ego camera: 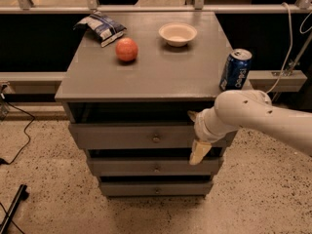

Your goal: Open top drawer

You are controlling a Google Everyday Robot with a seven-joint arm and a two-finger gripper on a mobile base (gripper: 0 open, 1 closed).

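Matt wooden top drawer, smooth claw at front

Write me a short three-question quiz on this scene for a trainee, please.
1. True or false: the blue drink can stands upright on the grey cabinet top.
2. The robot's two-finger gripper is at which drawer front? A: the grey wooden top drawer; B: middle; C: bottom.
3. How many small round metal knobs show?
Key: 1 true; 2 A; 3 three.
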